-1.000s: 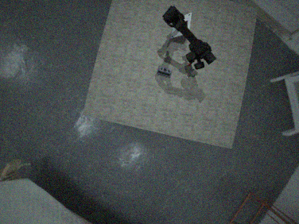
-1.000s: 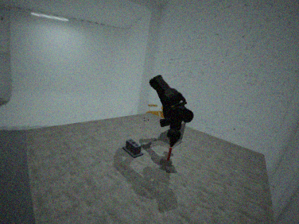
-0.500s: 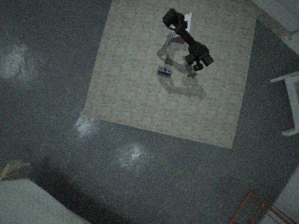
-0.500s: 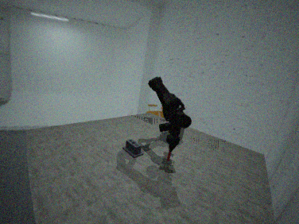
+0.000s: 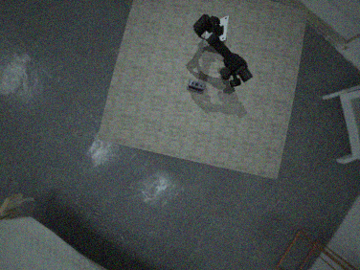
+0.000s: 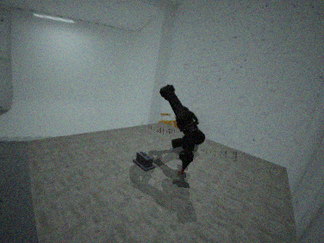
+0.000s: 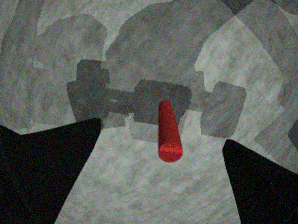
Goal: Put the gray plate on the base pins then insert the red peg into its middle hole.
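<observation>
The red peg (image 7: 170, 132) (image 6: 183, 171) stands upright, apart from the base. My gripper (image 7: 165, 136) (image 6: 183, 169) is open above and around the peg's upper part, with a wide gap on both sides; nothing is held. In the top view the arm hides the peg. The gray plate (image 5: 196, 84) (image 6: 145, 158) sits on the darker base (image 6: 141, 166) and looks flat, small in the top and exterior views. Its holes show only as dark spots in the top view. The base and plate are outside the wrist view.
The arm (image 5: 221, 48) (image 6: 176, 103) reaches from its mount beside a white bracket (image 5: 225, 29). The base with the plate stands off to one side of the gripper. Arm shadows fall over the mat (image 5: 144, 120) (image 6: 86, 194) and around the peg.
</observation>
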